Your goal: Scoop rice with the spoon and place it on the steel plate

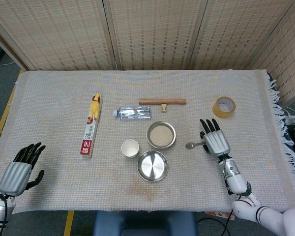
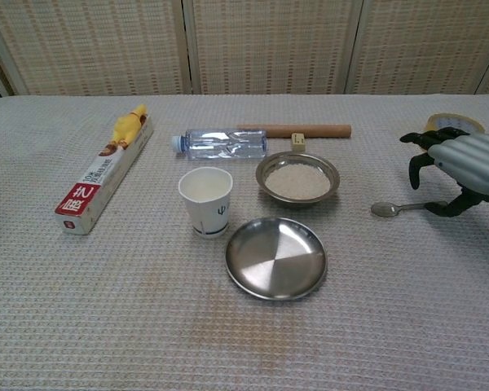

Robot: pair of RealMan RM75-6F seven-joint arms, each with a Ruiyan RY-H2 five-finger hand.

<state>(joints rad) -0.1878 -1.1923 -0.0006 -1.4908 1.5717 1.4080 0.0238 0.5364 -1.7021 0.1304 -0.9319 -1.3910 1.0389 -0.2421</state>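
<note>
Right hand (image 1: 215, 139) — a silver-grey metallic back plate with fine ribbing, from which black segmented fingers (image 2: 416, 167) extend; the thumb is likewise black. Behind it, a narrow grey wrist carries a small green indicator light, widening into a white, rounded forearm shell near the table's front right corner. Left hand (image 1: 19, 171) — the same build: silver-grey back, black fingers and black thumb, joined to a pale grey wrist with a thin dark cable beside it at the front left corner.
</note>
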